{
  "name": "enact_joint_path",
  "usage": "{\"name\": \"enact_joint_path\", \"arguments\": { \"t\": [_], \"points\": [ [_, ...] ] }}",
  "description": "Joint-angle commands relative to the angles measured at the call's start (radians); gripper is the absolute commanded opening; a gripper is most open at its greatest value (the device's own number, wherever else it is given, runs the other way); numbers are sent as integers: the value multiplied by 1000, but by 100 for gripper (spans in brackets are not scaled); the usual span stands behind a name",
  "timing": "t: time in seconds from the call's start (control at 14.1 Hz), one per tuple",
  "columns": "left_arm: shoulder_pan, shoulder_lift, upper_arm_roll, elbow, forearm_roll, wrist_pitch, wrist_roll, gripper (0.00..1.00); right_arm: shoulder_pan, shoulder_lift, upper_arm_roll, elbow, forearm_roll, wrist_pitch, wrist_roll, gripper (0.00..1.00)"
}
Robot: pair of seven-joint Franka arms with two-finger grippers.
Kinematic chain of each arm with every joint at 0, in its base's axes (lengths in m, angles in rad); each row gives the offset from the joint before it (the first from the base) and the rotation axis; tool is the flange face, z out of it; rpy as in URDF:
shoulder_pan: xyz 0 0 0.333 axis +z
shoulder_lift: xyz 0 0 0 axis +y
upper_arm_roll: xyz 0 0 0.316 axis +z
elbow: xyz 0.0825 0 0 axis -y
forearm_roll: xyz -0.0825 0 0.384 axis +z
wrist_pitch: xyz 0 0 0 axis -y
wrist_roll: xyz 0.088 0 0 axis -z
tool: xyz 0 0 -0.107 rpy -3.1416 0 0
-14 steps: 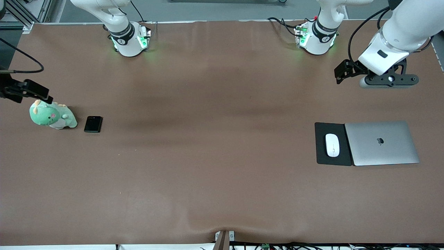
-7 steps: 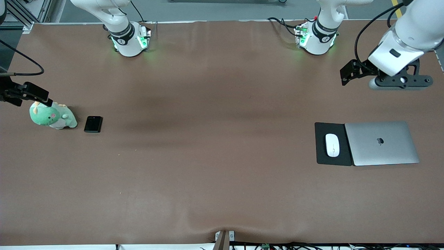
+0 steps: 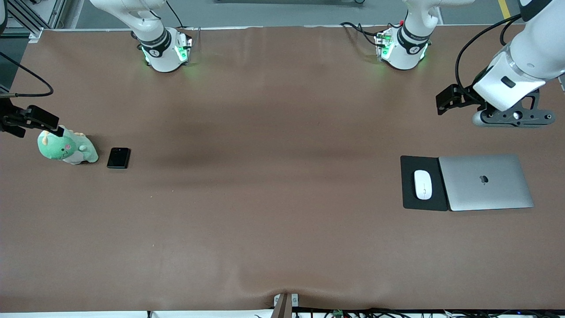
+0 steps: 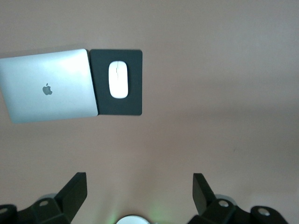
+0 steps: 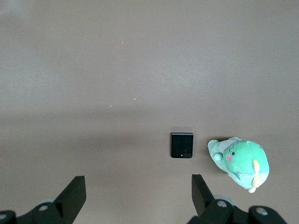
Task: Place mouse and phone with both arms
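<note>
Mouse (image 3: pixel 423 184) sitting on black pad (image 3: pixel 412 198); phone (image 3: pixel 118 157) lying beside plush toy (image 3: pixel 66 149). Left gripper (image 4: pixel 140 193) and right gripper (image 5: pixel 138 195) hovering, fingers spread, seemingly empty.

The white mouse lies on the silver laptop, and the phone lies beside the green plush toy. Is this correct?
Not quite. The mouse lies on the black pad beside the laptop, as the front view shows. The phone does lie beside the plush toy.

Left gripper (image 3: pixel 512 118) drifts toward the left arm's end of the table — closer above the closed laptop (image 3: pixel 485 182) than a second ago. Right gripper (image 5: pixel 135 196) hovers over the table's end, near the green plush toy (image 3: pixel 66 148).
</note>
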Motion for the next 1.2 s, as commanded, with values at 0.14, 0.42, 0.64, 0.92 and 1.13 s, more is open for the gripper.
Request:
{"name": "enact_joint_path", "arguments": {
  "t": [0.14, 0.42, 0.64, 0.92, 1.13],
  "points": [
    [27, 2, -12, 25, -19, -33, 13, 100, -8, -30, 8, -33, 9, 14, -15, 100],
    [41, -4, -21, 25, -33, -30, -55, 100, -6, -29, 9, -33, 9, 29, -16, 100],
    [38, -28, -51, 8, -16, -27, -123, 100, -5, -27, 9, -33, 9, 31, -19, 100],
    [36, -108, -43, -119, -24, 60, -137, 100, 5, -27, 12, -47, -2, 47, -19, 100],
    [20, -105, -14, -118, -22, 59, -176, 100, 6, -25, 12, -56, -27, 67, -19, 100]
  ]
}}
